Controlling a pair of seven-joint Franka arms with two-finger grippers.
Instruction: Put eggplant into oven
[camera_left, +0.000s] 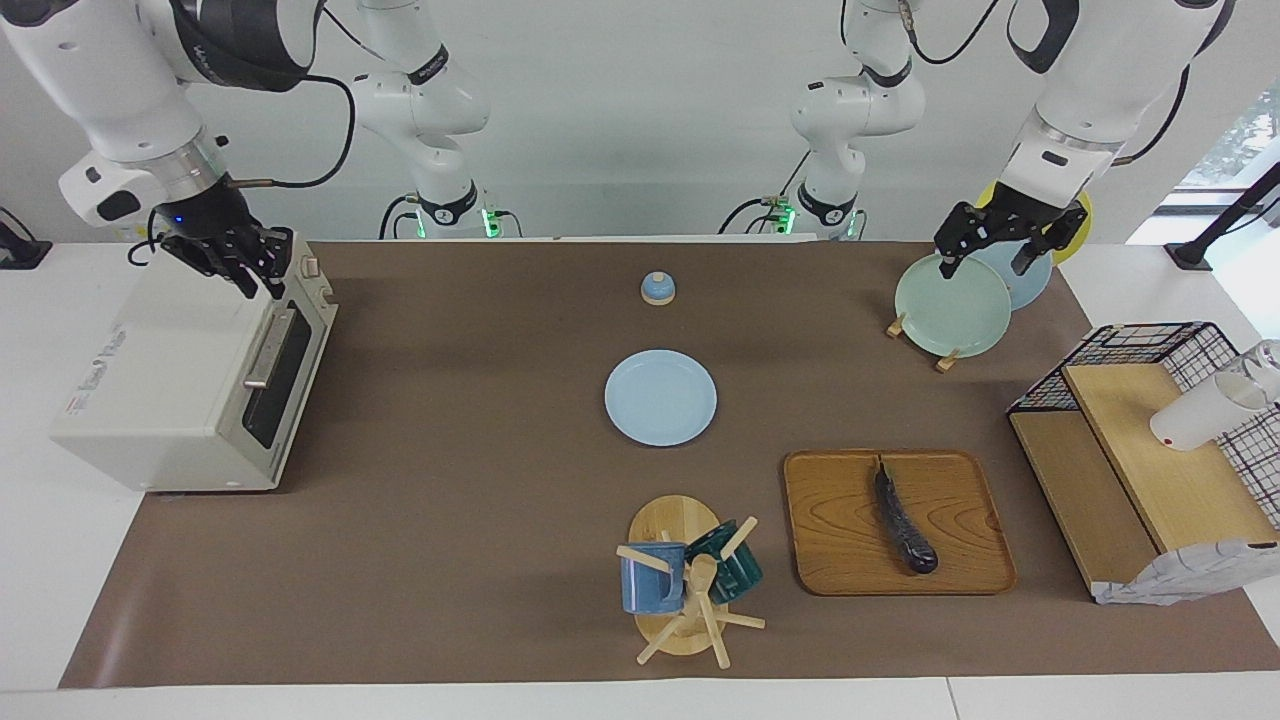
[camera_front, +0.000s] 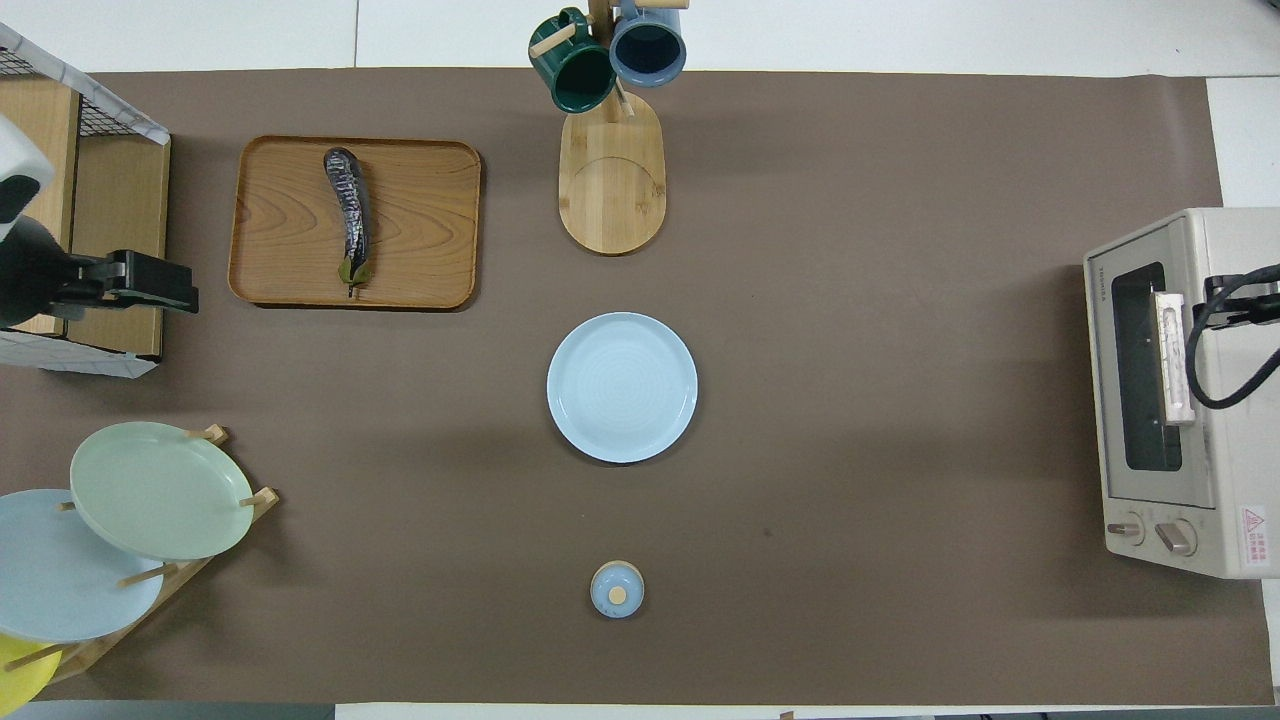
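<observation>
I see the oven (camera_left: 190, 385) at the right arm's end, door shut, my right gripper (camera_left: 250, 268) over its top, fingers nearly closed. The eggplant (camera_left: 903, 522) lies on the tray (camera_left: 830, 530). My left gripper (camera_left: 985, 255) hangs open near the wooden shelf.

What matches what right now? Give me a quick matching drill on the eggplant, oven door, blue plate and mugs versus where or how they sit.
Things:
1. eggplant
2. oven door
3. light blue plate
4. two mugs

Places or states:
A. hanging on the wooden mug tree
B. shut
C. lying on the wooden tray
D. flat on the brown mat, mid-table

Pairs: 1-C, 2-B, 3-D, 4-A
</observation>
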